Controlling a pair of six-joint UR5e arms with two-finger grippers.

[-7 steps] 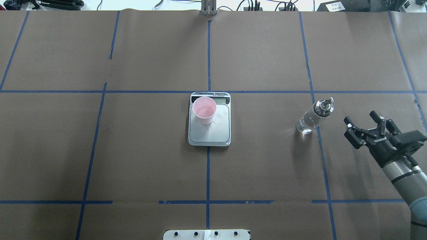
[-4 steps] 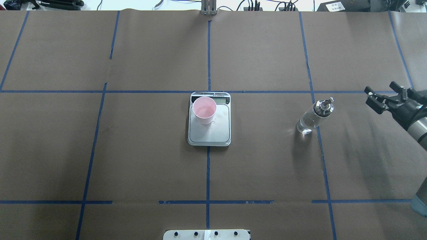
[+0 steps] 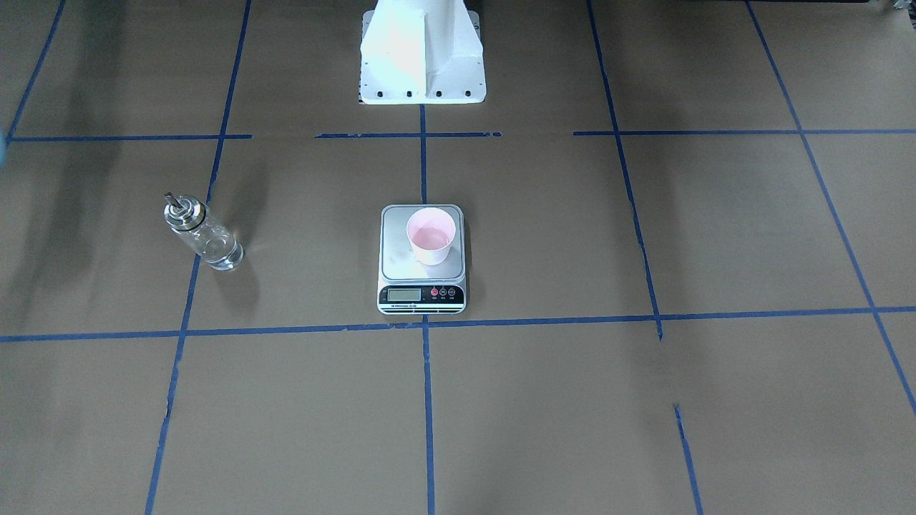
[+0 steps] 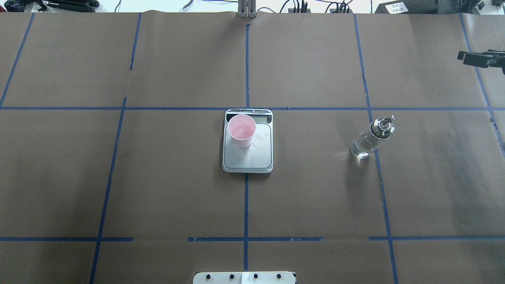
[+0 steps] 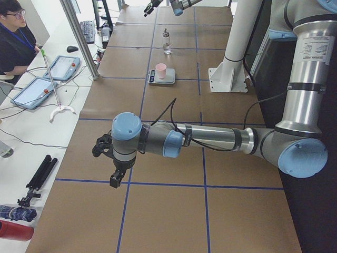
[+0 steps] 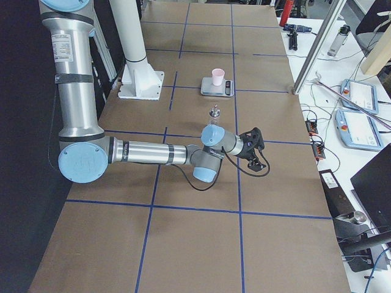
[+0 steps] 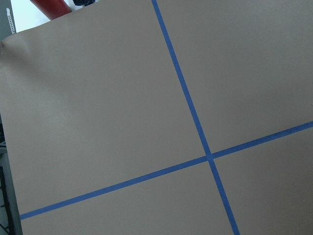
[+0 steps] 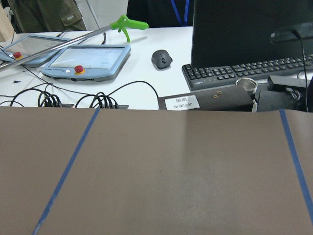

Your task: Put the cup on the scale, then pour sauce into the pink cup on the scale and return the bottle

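In the front-facing view the scale (image 3: 396,247) is seen at the centre of the brown paper (image 3: 644,400). The cup (image 3: 431,243) is set upright on the upper right part of its platform. The display (image 3: 404,294) and red button (image 3: 434,292) lie on the black strip below, and the digits cannot be read. The bottle (image 3: 204,236) is stood on its base at middle left, on a blue tape line (image 3: 187,300), well apart from the scale. Clear sauce (image 3: 220,252) is seen low in the glass. The white robot base (image 3: 422,50) is found at top centre.

In the overhead view the right gripper (image 4: 478,57) is cut off by the upper right edge. Its fingers are held apart and nothing is held between them.

In the exterior left view the left gripper (image 5: 104,164) is hung over the paper at lower left. How far its fingers are spread cannot be told. A person (image 5: 15,42) is seated at upper left.

In the exterior right view the near arm's gripper is seen right of centre, below the bottle.

Mostly paper and crossed tape are shown by the left wrist camera.

In the right wrist view a monitor (image 8: 249,34), keyboard (image 8: 239,73) and mouse (image 8: 162,59) are seen beyond the paper's edge. A white label (image 8: 181,103) carries two printed lines (too small to be read).
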